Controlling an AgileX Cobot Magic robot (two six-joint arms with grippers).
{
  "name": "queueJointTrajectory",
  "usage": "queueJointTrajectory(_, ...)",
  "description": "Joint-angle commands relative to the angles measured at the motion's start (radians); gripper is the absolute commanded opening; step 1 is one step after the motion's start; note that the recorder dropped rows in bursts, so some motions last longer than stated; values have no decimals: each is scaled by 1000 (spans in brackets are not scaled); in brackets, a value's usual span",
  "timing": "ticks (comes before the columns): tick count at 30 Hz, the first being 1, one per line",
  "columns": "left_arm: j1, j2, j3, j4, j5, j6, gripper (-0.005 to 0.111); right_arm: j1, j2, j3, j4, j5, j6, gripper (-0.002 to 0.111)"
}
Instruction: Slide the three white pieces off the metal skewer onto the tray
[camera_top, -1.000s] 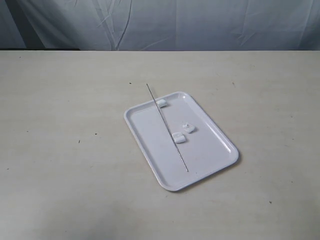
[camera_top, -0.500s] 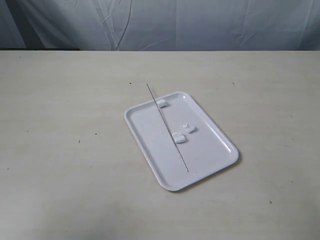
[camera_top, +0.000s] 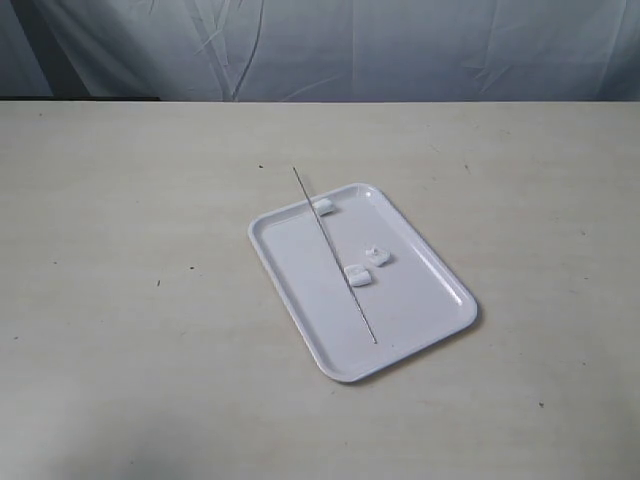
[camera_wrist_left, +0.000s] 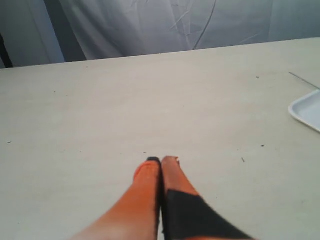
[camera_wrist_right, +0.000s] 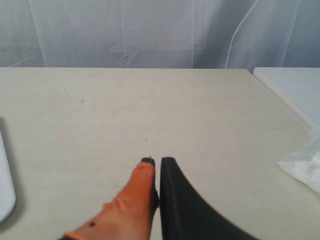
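The glossy white tray (camera_top: 300, 270) lies on the table a little right of centre in the exterior view. Across it lies the thin metal skewer (camera_top: 333, 252), its far end sticking out past the rim. Three white pieces rest loose on the tray beside the rod: one (camera_top: 322, 206) by the far rim, one (camera_top: 376, 255) and one (camera_top: 357, 275) near the middle. Neither arm shows in the exterior view. My left gripper (camera_wrist_left: 161, 160) is shut and empty over bare table, with a tray corner (camera_wrist_left: 307, 110) at the frame's edge. My right gripper (camera_wrist_right: 154, 161) is also shut and empty.
A grey cloth backdrop (camera_top: 320, 50) hangs behind the beige table (camera_top: 130, 300). In the right wrist view a white surface (camera_wrist_right: 295, 90) and crumpled clear plastic (camera_wrist_right: 305, 162) lie beyond the table's edge, and the tray's rim (camera_wrist_right: 4, 185) shows at the frame's side.
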Motion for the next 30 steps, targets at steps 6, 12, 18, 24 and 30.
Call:
queueJointTrajectory(6,2,-8,1,47,6,-23,0,-4,-4,0,-8,-6,-1,5)
queueJointTrajectory(12,2,-8,1,54,8,-23,0,-4,-4,0,-8,-6,-1,5)
queueJointTrajectory(18,2,-8,1,54,8,-23,0,-4,-4,0,-8,-13,-1,5)
queueJointTrajectory(24,2,-8,1,54,8,-23,0,-4,-4,0,0,-19,-1,5)
queueJointTrajectory(30,2,-8,1,54,8,-23,0,-4,-4,0,0,-19,-1,5)
